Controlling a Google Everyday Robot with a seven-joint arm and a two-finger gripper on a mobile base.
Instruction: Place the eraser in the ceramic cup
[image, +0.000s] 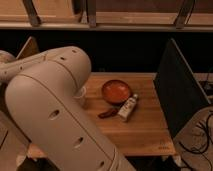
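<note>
My arm (55, 110) fills the left half of the camera view, close to the lens. The gripper is not in view; it lies somewhere behind or beyond the arm at the left. A small white cup (80, 94) peeks out at the arm's right edge, on the wooden table (145, 132), just left of the orange bowl. Only part of the cup shows. The cream-yellow eraser is hidden or out of view.
A wide orange bowl (117, 91) sits mid-table. A longer white bottle with dark markings (128, 107) lies at its front right, with a small dark reddish thing (107, 113) beside it. A dark upright panel (177, 95) walls the right side, a wooden panel (29, 47) the left.
</note>
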